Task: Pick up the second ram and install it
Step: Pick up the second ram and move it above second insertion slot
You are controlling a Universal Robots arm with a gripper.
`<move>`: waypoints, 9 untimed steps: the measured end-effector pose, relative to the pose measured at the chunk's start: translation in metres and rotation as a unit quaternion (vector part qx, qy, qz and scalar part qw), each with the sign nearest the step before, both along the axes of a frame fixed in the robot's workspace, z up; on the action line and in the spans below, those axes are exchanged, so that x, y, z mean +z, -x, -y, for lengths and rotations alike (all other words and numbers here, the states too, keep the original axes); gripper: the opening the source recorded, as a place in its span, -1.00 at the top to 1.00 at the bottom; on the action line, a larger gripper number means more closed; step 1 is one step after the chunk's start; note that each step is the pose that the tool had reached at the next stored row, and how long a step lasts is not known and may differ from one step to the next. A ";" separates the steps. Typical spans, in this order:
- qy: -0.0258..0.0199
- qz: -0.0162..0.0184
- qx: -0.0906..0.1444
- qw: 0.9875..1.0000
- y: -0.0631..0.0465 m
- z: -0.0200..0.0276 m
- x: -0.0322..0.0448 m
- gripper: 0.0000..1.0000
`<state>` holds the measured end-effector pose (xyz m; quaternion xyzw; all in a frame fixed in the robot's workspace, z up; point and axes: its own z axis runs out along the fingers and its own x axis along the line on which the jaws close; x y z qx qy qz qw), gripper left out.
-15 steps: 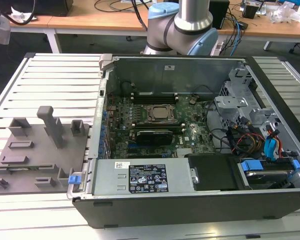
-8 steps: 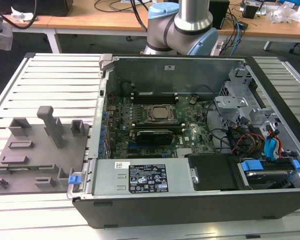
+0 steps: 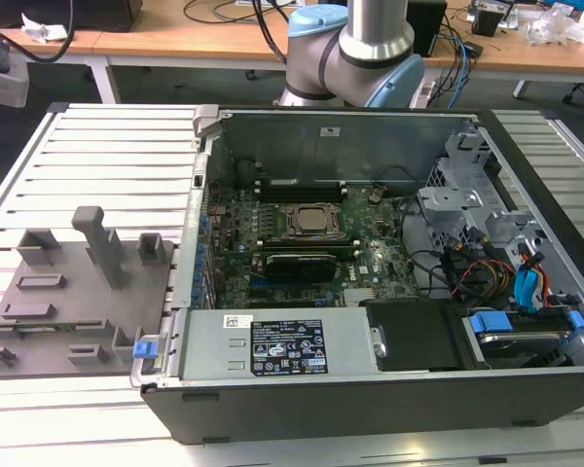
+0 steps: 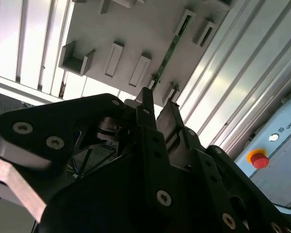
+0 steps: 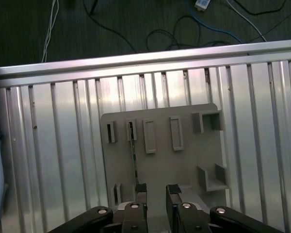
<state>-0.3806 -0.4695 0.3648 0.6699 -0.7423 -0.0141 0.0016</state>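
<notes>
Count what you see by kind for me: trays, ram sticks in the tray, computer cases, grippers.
Tray: 1
Ram stick, standing on edge in a tray slot: 1
Computer case, lid off: 1
Gripper, open: 1
Total: 4
</notes>
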 end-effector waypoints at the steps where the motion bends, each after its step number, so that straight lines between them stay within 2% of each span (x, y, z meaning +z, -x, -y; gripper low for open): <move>1: 0.000 0.000 0.000 1.000 0.000 0.0000 -0.0006 0.40; 3: 0.000 0.000 0.000 1.000 0.000 0.0000 -0.0021 0.40; 5: 0.000 0.000 0.000 1.000 0.000 0.0009 -0.0097 0.40; 9: 0.000 0.000 0.000 1.000 0.000 0.0013 -0.0115 0.40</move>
